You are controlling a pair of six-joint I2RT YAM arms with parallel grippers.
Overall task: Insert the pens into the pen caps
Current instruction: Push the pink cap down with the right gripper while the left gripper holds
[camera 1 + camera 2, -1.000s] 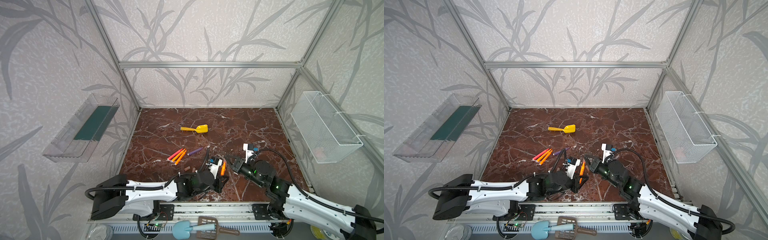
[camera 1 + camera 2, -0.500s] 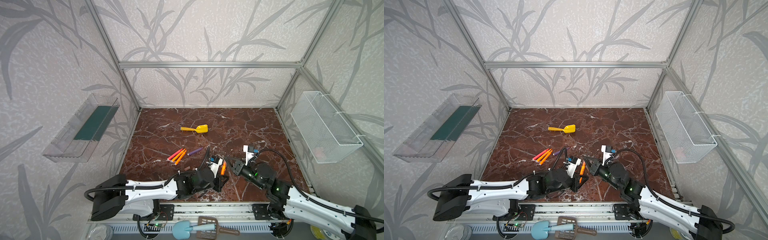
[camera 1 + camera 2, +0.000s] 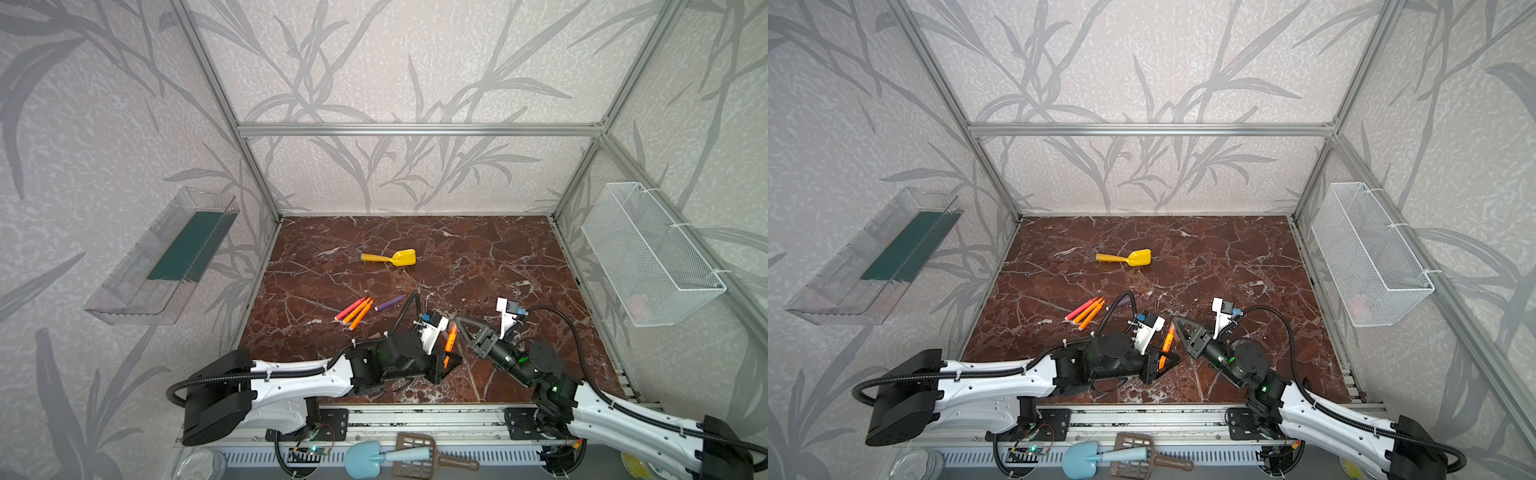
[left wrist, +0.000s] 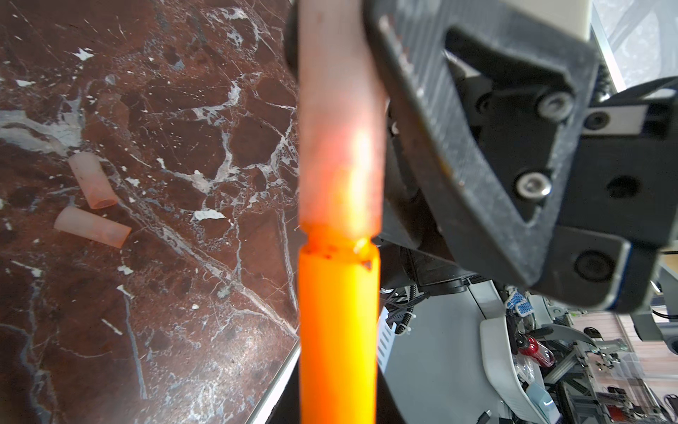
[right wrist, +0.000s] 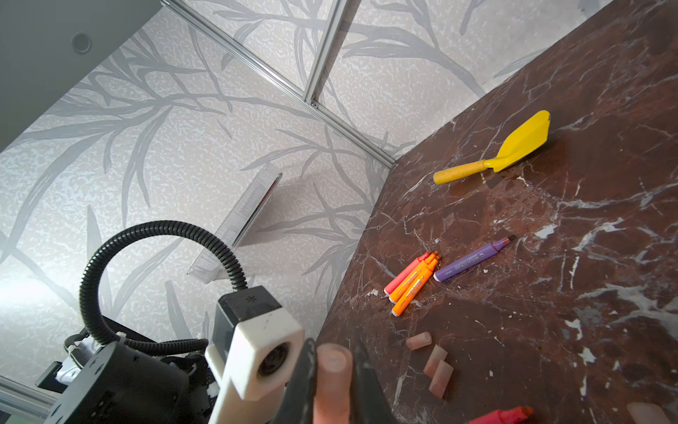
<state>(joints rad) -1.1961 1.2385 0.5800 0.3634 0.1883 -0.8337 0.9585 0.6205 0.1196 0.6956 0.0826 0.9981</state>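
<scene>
My left gripper is shut on an orange pen, which stands tilted above the near middle of the table. A pinkish pen cap sits over the pen's upper end, down to the collar. My right gripper is shut on that pen cap, meeting the pen from the right in both top views. A pink-red pen, two orange pens and a purple pen lie together left of centre. Three loose pen caps lie near them, and two loose caps show in the left wrist view.
A yellow toy shovel lies mid-table, farther back. Another pink-red pen lies under my left arm. A clear tray hangs on the left wall and a white mesh basket on the right wall. The table's front edge runs just under the held pen.
My right gripper has edged slightly right and toward the front. The left gripper and its pen have barely moved. Both stay shut.
</scene>
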